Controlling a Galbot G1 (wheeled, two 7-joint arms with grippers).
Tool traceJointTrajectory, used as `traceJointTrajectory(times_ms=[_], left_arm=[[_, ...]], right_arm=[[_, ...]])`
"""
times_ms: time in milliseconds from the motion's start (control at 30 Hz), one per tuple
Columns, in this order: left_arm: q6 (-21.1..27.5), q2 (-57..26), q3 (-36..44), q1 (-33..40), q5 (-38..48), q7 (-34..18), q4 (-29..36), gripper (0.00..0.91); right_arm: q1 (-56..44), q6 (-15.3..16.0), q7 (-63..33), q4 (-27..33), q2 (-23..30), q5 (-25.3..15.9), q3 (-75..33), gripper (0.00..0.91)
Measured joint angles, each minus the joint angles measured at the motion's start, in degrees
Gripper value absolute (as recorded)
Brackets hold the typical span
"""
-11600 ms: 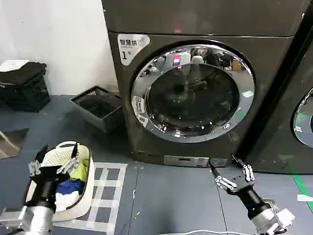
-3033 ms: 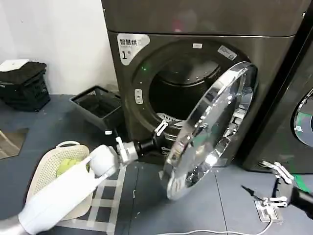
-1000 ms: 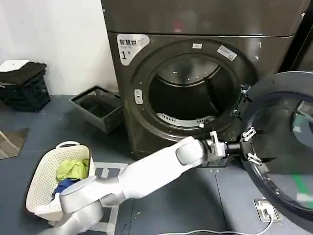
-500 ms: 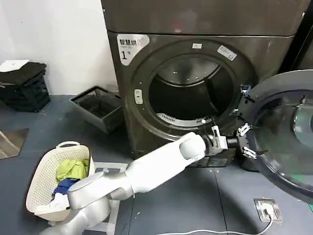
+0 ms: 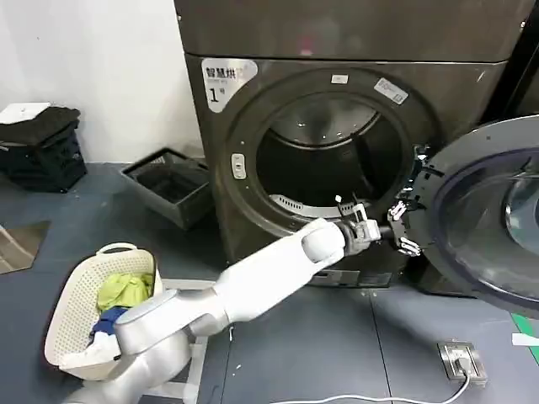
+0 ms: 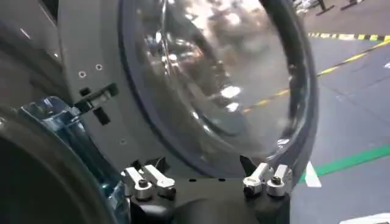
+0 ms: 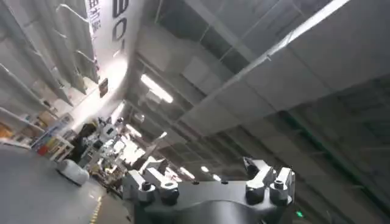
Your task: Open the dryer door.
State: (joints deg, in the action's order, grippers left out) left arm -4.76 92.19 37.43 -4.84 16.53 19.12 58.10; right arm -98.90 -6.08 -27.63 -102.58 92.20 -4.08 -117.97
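Chrome and dark glass make the dryer door [image 5: 493,223], which stands swung wide open to the right of the machine, with its inner side turned toward the room. Its hinge edge is at the right rim of the round drum opening [image 5: 333,164], and the far part of the door is cut by the right edge of the head view. The dryer [image 5: 337,126] itself is dark grey, with a white label [image 5: 226,80] at its upper left corner.

From the lower left of the head view the white left arm [image 5: 244,290] reaches across in front of the machine. The left gripper [image 5: 402,227] is just beside the hinge edge of the door, near the lower right of the drum opening. Its fingers [image 5: 409,246] are spread apart and they hold nothing. In the left wrist view the same gripper [image 6: 206,181] shows its two finger pairs well apart, and the curved glass of the door [image 6: 213,79] and its pale inner ring rise close in front of them. I cannot tell if a fingertip touches the door.

The right gripper [image 7: 207,182] points up toward the ceiling [image 7: 256,67] of the hall, and its fingers are also apart with nothing between them.

On the floor at the left stands a white laundry basket [image 5: 76,290] with green and blue clothes [image 5: 118,299] inside. A dark tray [image 5: 167,185] lies near the wall beside the dryer, and a black crate [image 5: 42,156] is further left
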Motion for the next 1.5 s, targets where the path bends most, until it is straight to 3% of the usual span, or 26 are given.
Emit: traceJointTrajectory(times_ms=[233,500,633,800,1100,1500], left_arm=[[4.06,0.0,0.01,-1.15,1.62,0.0,5.15,0.907],[10.67,0.0,0.06,-2.2,4.24,-0.16,16.73,0.907],[10.61,-0.3,0.22,-2.81,4.24,-0.16,22.67,0.907],[10.45,-7.98,0.46,-3.41,3.94,-0.18,28.34,0.907],[5.59,-22.17,2.1,-4.22,0.26,0.1,36.39,0.907],[-3.14,-39.9,6.32,-1.85,-16.99,4.19,40.92,0.907]], right_arm=[[0.76,1.44,0.26,1.45,0.0,0.13,-0.03,0.907],[0.98,1.69,1.47,2.8,0.0,1.38,-0.4,0.907],[0.79,1.78,2.04,2.68,0.0,3.19,0.07,0.907],[0.6,1.93,2.76,2.59,0.0,4.94,0.38,0.907],[1.23,1.44,4.21,2.64,0.0,4.7,1.39,0.907],[2.27,1.75,6.14,2.95,0.0,4.26,3.74,0.907]])
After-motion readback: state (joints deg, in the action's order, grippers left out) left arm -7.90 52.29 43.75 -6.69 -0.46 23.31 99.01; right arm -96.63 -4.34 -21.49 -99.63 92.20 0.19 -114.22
